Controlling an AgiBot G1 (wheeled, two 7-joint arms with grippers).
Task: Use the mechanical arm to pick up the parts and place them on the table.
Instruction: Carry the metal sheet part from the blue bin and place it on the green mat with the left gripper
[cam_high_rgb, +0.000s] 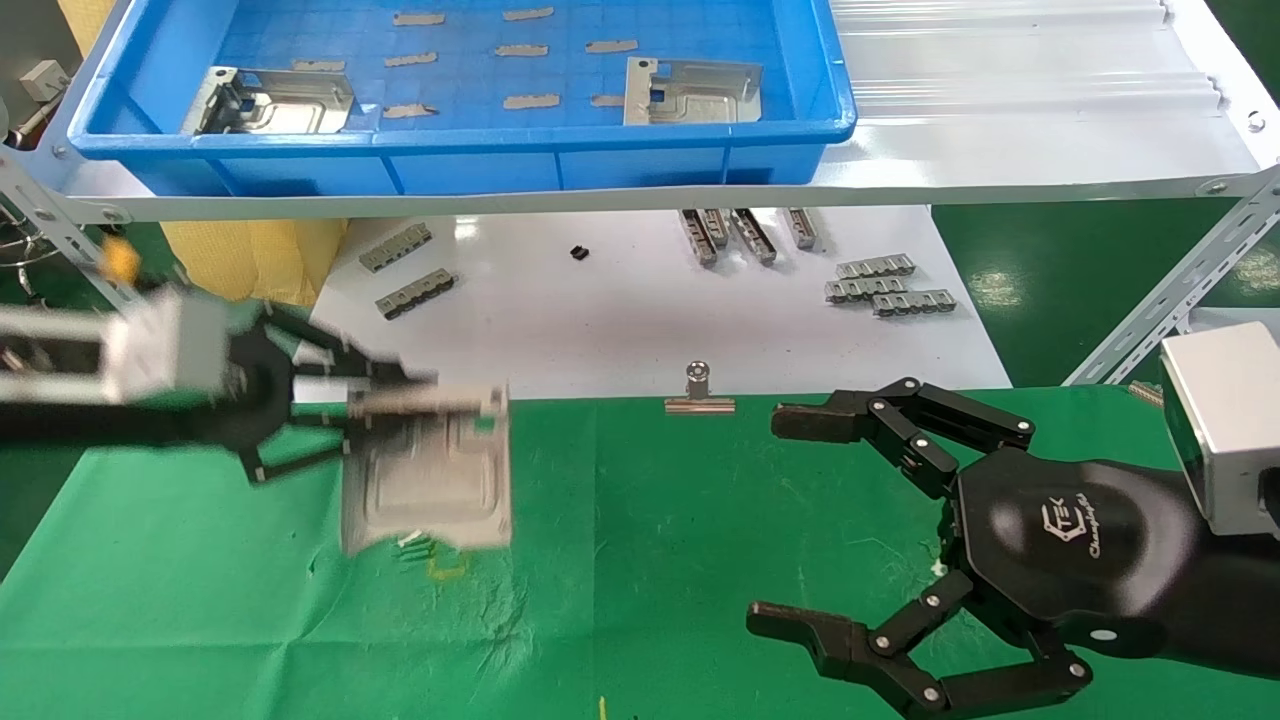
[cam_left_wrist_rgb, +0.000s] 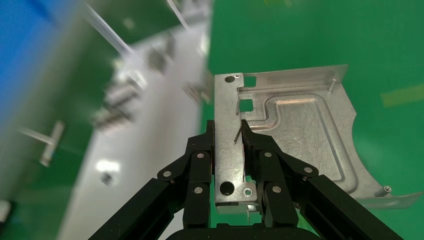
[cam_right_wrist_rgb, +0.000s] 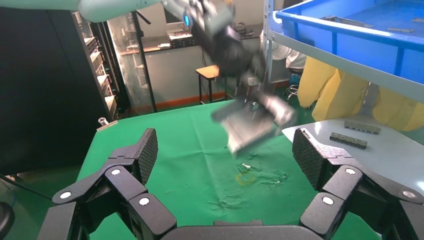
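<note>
My left gripper (cam_high_rgb: 345, 405) is shut on the edge of a flat silver stamped part (cam_high_rgb: 430, 470) and holds it in the air above the green cloth table (cam_high_rgb: 650, 520), over a small yellow mark (cam_high_rgb: 447, 571). The left wrist view shows the fingers (cam_left_wrist_rgb: 200, 150) pinching the part (cam_left_wrist_rgb: 295, 130). The right wrist view shows that arm and the part (cam_right_wrist_rgb: 250, 127) above the cloth. Two more parts (cam_high_rgb: 275, 100) (cam_high_rgb: 690, 90) lie in the blue bin (cam_high_rgb: 450, 150) on the shelf. My right gripper (cam_high_rgb: 790, 520) is open and empty over the table's right side.
A white board (cam_high_rgb: 640, 310) behind the cloth carries several small grey toothed strips (cam_high_rgb: 885, 285) and a black bit (cam_high_rgb: 578, 252). A metal binder clip (cam_high_rgb: 698, 392) sits at the cloth's far edge. The white corrugated shelf (cam_high_rgb: 1020, 90) overhangs the board. Grey strips lie in the bin.
</note>
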